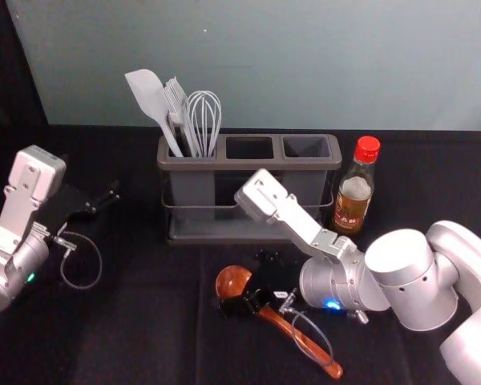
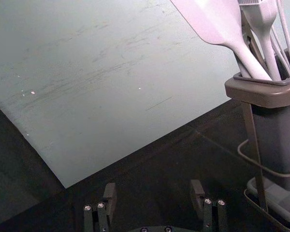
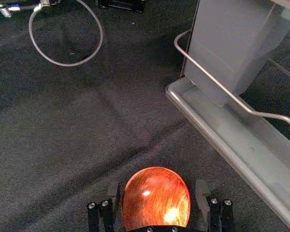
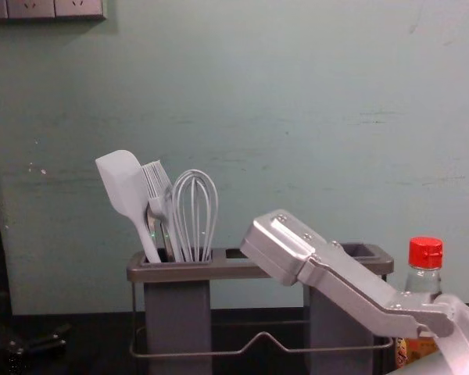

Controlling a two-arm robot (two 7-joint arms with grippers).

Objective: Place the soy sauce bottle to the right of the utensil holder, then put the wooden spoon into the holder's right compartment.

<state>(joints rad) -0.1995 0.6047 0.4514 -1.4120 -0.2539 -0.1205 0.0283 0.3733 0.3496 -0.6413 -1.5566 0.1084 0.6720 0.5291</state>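
The soy sauce bottle (image 1: 355,192) stands upright just right of the utensil holder (image 1: 252,237); the chest view shows the bottle (image 4: 425,280) partly behind the right arm. White utensils fill the holder's left compartment, while its right compartment (image 1: 306,147) has nothing in it. On the cloth in front lies the wooden spoon (image 1: 298,340), handle toward the lower right. My right gripper (image 1: 247,282) is low over its bowl end, open; in the right wrist view the bowl (image 3: 156,199) sits between the fingertips of that gripper (image 3: 158,187), gaps either side. My left gripper (image 1: 104,200) idles open at left.
A spatula (image 1: 148,96), brush and whisk (image 1: 204,120) rise above the holder's left part. The holder's base tray (image 3: 222,140) and wire rail lie close to the right gripper. A pale wall panel (image 1: 264,64) stands behind the black-covered table.
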